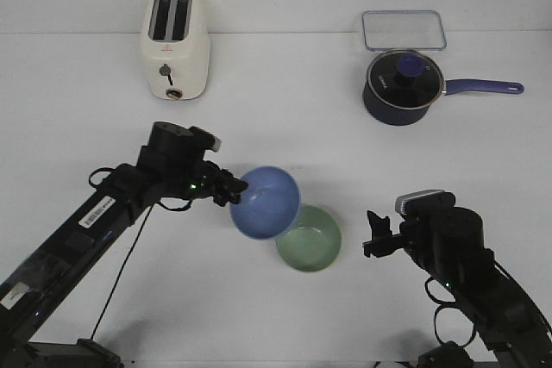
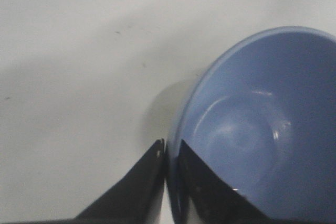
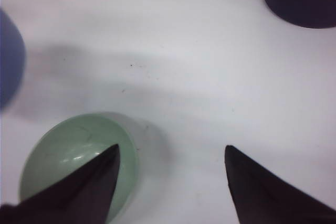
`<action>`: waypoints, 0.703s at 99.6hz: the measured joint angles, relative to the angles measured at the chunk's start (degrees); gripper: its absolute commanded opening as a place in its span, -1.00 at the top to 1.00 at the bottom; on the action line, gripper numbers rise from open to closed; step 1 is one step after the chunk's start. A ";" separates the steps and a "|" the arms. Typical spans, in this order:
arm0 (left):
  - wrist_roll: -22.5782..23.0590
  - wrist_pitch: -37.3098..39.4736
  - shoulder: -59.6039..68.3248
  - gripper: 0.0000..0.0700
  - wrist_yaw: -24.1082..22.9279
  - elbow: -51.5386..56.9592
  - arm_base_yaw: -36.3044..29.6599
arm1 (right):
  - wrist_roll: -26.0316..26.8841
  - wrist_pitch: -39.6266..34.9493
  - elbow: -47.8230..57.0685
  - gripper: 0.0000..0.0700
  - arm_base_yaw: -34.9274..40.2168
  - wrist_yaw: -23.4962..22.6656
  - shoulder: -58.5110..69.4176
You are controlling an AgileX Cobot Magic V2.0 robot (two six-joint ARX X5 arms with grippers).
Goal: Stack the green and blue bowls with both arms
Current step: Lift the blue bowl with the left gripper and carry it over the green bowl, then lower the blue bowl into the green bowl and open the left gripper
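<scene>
While the left claw is pinching the tilted blue bowl's rim at nine o'clock, just above the green bowl sitting on the table, the right claw is gaping wide, holding nothing.

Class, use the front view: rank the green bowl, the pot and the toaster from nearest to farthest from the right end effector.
1. Green bowl: just left of the right end effector.
2. Pot: far side of the table, roughly straight ahead.
3. Toaster: far left corner, diagonally across.
</scene>
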 measured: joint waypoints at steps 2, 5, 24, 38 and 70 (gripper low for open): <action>0.31 0.00 0.00 0.97 -0.76 0.00 -1.18 | 0.00 0.00 0.00 -0.19 0.00 0.00 0.00; 0.76 -0.02 0.00 0.97 -2.05 0.00 -2.86 | 0.02 0.00 0.00 -0.19 0.00 0.00 0.00; 2.40 0.59 1.11 0.97 -6.56 0.00 -10.19 | 0.02 0.00 0.00 -0.19 0.00 0.00 0.00; 2.86 2.03 3.28 0.97 -10.88 0.00 -14.25 | 0.02 0.00 0.00 -0.19 0.00 -0.02 0.00; 2.75 6.95 8.57 0.79 -13.90 0.00 -17.44 | 0.04 -0.02 0.00 -0.19 0.00 0.00 0.00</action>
